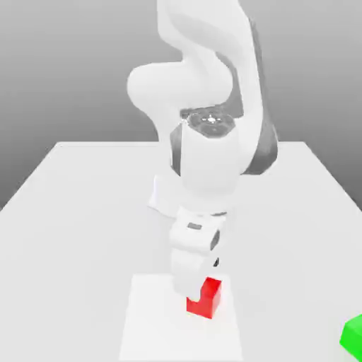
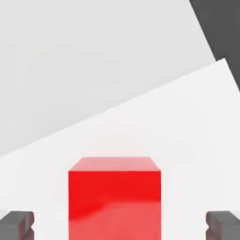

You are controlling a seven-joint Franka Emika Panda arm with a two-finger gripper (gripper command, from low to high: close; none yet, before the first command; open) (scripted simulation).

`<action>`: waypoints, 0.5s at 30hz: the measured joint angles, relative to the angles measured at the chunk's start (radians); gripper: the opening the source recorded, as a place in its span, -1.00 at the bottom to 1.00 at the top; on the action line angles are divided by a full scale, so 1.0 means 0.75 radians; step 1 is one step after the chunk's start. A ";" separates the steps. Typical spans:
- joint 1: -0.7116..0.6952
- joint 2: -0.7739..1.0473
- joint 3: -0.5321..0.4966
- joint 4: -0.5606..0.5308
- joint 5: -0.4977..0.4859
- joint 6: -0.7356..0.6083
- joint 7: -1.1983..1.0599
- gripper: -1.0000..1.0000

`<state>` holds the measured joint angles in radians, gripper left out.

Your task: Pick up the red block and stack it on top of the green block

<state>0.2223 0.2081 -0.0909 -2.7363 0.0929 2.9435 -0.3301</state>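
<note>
Grey backdrop, pale table (image 1: 78, 205), and a whiter square mat (image 1: 152, 325) low in the exterior frame. On that mat sits the red block (image 1: 206, 298), low centre, with the gripper (image 2: 120, 224) spread wide around it; its dark fingertips (image 2: 17, 225) stand clear on either side in the hand view. To my eye, the good move is sinking a touch lower, then squeezing evenly on opposite faces. Off at the lower right edge sits the green block (image 1: 353, 334), well apart, near the table's rim, with bare surface between.
</note>
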 joint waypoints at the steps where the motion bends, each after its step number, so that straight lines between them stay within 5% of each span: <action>1: -0.017 0.043 0.020 0.006 0.014 0.036 -0.012 -1.00; 8: -0.022 0.050 0.025 0.007 0.015 0.040 -0.012 -1.00; 15: 0.018 -0.216 -0.013 -0.009 -0.105 -0.209 0.088 -1.00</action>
<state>0.2361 0.0461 -0.1007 -2.7428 0.0138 2.7869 -0.2642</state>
